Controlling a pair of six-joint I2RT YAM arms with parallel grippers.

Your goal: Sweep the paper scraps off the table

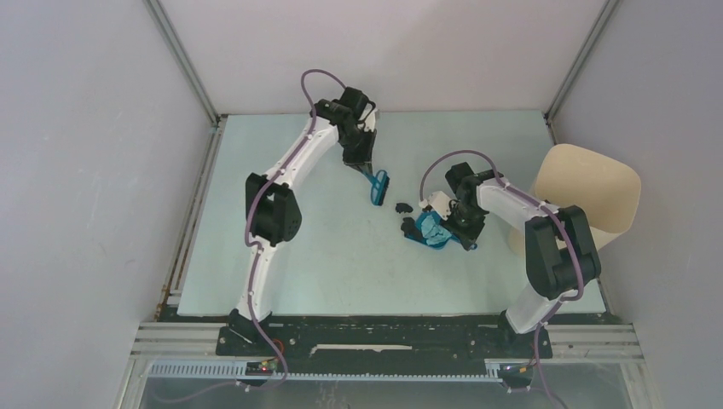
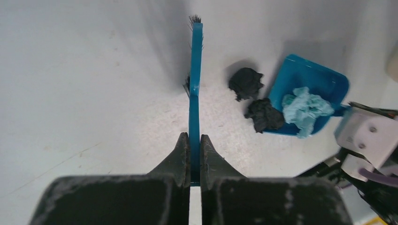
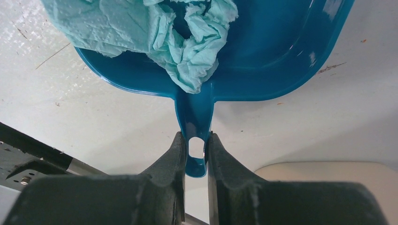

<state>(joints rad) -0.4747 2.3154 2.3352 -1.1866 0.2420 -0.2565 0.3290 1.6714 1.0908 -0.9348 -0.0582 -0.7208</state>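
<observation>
My left gripper (image 2: 193,140) (image 1: 361,164) is shut on the handle of the blue hand brush (image 2: 195,75) (image 1: 378,186), whose bristles sit on the table (image 1: 281,256). Two black paper scraps lie right of the brush: one (image 2: 246,83) (image 1: 399,205) loose on the table, one (image 2: 264,115) at the lip of the blue dustpan (image 2: 313,79) (image 1: 428,230). A light blue scrap (image 2: 304,108) (image 3: 155,28) lies in the pan. My right gripper (image 3: 194,143) (image 1: 465,230) is shut on the dustpan's handle.
A tall beige bin (image 1: 588,192) stands at the table's right edge, right beside my right arm; its rim shows in the right wrist view (image 3: 324,171). Grey walls and metal frame edges enclose the table.
</observation>
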